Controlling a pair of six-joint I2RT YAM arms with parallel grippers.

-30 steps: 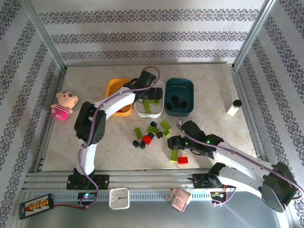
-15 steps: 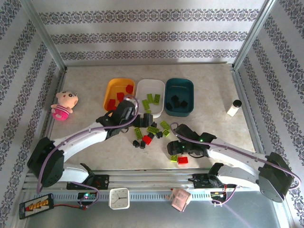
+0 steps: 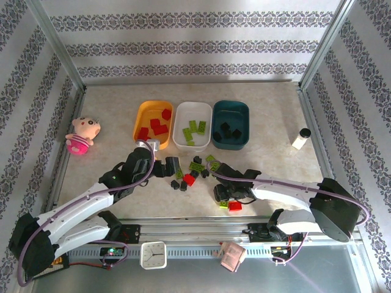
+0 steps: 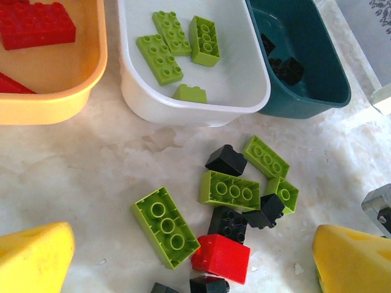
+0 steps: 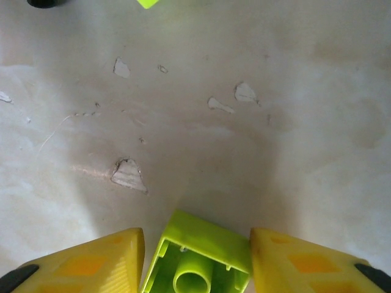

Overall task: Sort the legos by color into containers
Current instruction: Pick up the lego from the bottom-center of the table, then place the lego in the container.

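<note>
L arm has pulled back from the white tray (image 3: 194, 104) to the lower left of the loose pile (image 4: 229, 189). L hand (image 3: 164, 166) hangs open over it, nothing held, so the drop looks done and the next pick is pending. R hand (image 3: 223, 196), lower centre, has come down and is closing on a lime brick (image 5: 198, 256), pads on both sides; I'd send it to the white tray.

Counts:
- Trays: 3.
- White tray: 4 lime.
- Orange-yellow tray (image 3: 153, 102): abt 4 red.
- Teal tray (image 3: 231, 102): abt 3 black, hard to tell.
- Loose on bench (image 3: 275, 122): 4 lime, abt 5 black, 1 red in the pile, plus a red brick (image 3: 235, 206) beside R hand.
</note>
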